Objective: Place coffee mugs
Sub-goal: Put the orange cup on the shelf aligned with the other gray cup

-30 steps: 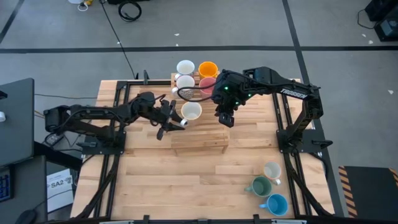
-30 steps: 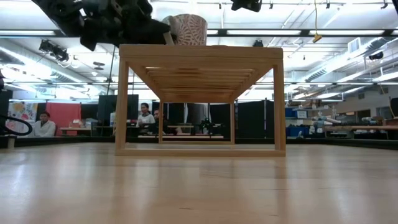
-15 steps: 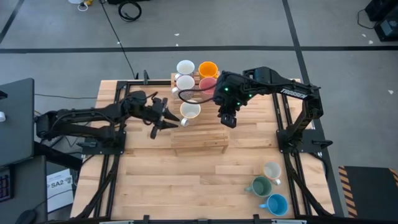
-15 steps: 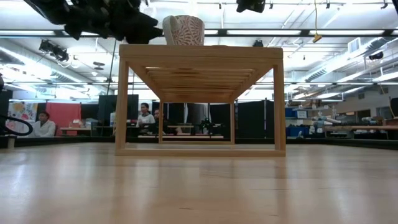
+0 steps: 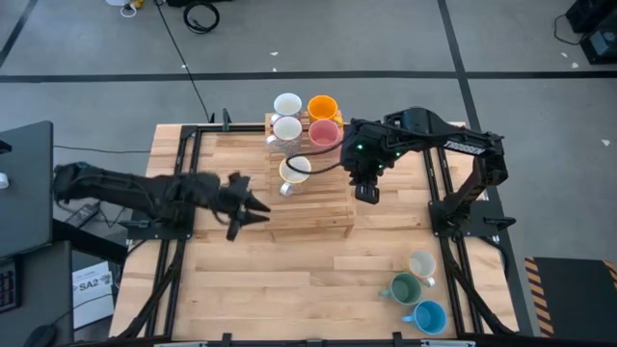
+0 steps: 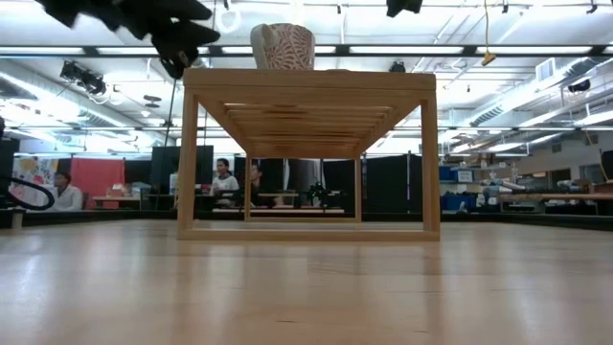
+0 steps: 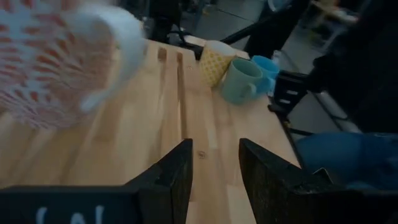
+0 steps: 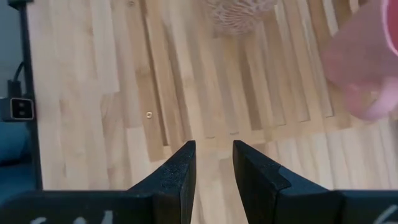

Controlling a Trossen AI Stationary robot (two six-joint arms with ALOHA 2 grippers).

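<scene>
Looking down on the bench [image 5: 241, 289], we see a slatted wooden rack [image 5: 318, 217] standing at its middle toward the far edge, with five mugs on top. A white mug [image 5: 287, 104] and an orange mug [image 5: 322, 107] sit in the far row. Just in front of them are a second white mug [image 5: 286, 128] and a pink mug [image 5: 324, 133]. The patterned mug [image 5: 296, 171] stands upright on the rack's left part, a little nearer than the second white mug, clear of both hands. In the low view the patterned mug [image 6: 283, 46] rests on the rack's top board [image 6: 308, 79].

Our left hand [image 5: 253, 204] hangs off the rack's left side, near its near-left corner, and is not touching the patterned mug. Its fingers [image 7: 168, 180] stand slightly spread with nothing between them.

Our right hand [image 5: 366, 190] hovers over the rack's right edge, beside the pink mug. Its fingers [image 8: 177, 171] are parted a little and empty, pointing down at the slats.

Three more mugs are grouped at the bench's near-right corner, well apart from the rack: a cream mug [image 5: 421, 265], a dark green mug [image 5: 404, 288] and a blue mug [image 5: 428, 317]. The green mug sits between the other two, close to both.

People sit in the room beyond the bench in the low view [image 6: 224, 178].
</scene>
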